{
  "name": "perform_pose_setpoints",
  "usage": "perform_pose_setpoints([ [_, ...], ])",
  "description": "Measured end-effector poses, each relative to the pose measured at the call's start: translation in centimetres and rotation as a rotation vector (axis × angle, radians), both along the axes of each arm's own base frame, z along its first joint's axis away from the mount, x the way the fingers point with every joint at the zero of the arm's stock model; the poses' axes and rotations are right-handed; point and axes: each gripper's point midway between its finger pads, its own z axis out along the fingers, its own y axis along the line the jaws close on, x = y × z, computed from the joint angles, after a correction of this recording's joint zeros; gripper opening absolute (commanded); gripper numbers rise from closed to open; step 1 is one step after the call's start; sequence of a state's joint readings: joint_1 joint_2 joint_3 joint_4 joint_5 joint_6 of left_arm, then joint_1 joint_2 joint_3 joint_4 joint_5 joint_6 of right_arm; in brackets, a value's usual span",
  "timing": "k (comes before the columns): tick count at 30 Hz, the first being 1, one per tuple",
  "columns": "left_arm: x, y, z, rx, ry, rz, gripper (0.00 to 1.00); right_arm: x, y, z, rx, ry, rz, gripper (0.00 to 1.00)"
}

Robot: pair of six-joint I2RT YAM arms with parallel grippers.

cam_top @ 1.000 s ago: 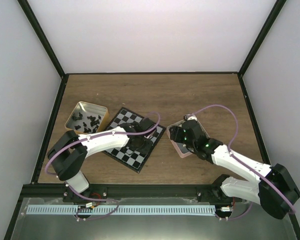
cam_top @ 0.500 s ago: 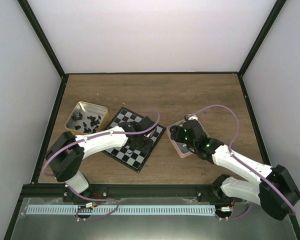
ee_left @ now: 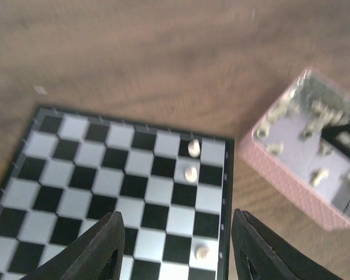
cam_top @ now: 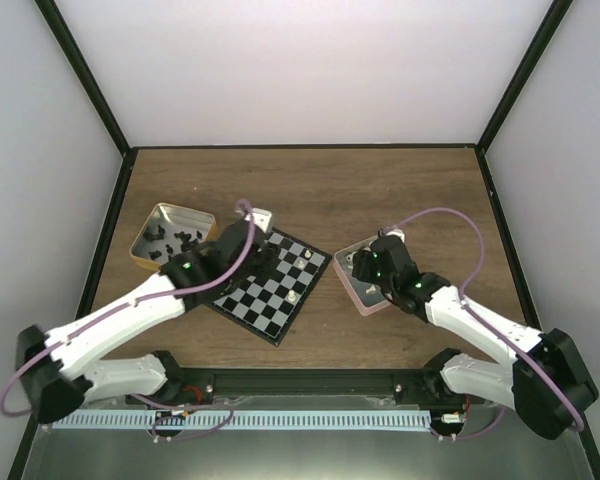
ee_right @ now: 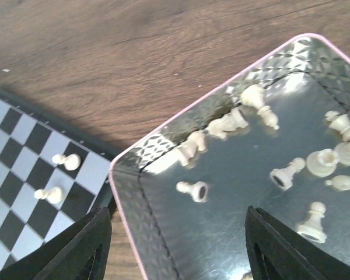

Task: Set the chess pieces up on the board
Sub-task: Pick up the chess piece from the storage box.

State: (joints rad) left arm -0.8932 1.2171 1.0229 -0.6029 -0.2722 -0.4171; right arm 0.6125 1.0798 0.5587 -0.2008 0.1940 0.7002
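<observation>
Cream pieces point(ee_left: 191, 173), three so far, stand near the board's point(cam_top: 252, 300) three-o'clock edge. Above it the left gripper point(ee_left: 178, 251) hovers wide open, empty. The right gripper point(ee_right: 178, 251), likewise, hangs over the tray point(ee_right: 128, 198) at three o'clock, probably fetching a pawn point(ee_right: 192, 190) next.

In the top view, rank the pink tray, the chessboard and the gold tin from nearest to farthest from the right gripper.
1. The pink tray, directly under the right gripper.
2. The chessboard, to its left.
3. The gold tin, far left.
</observation>
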Motion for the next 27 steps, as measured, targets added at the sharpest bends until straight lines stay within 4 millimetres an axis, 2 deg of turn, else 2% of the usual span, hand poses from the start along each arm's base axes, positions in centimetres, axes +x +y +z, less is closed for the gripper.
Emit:
perform_pose_setpoints([
  [2,0.2,1.1,2.7,-0.041,-0.102,0.020,0.58,0.4,-0.7,-0.6,-0.033,0.015,-0.011,0.54],
  [4,0.3,2.5,5.4,-0.087,-0.207,0.050,0.61,0.9,-1.2,-1.2,-0.066,0.039,-0.023,0.53],
  [8,-0.2,5.0,8.6,-0.160,-0.344,0.106,0.65,2.1,-1.9,-2.2,-0.113,0.081,-0.046,0.51],
  [12,-0.9,6.6,9.9,-0.211,-0.407,0.134,0.67,3.4,-2.4,-3.1,-0.148,0.113,-0.071,0.47],
  [17,-1.8,7.6,12.0,-0.271,-0.462,0.133,0.68,5.4,-3.6,-4.2,-0.207,0.138,-0.083,0.27],
  [21,-2.2,8.0,12.9,-0.303,-0.484,0.132,0.69,6.5,-4.5,-5.6,-0.262,0.168,-0.067,0.22],
  [27,-2.3,8.0,13.0,-0.310,-0.485,0.126,0.69,7.1,-5.2,-7.5,-0.305,0.210,-0.035,0.22],
])
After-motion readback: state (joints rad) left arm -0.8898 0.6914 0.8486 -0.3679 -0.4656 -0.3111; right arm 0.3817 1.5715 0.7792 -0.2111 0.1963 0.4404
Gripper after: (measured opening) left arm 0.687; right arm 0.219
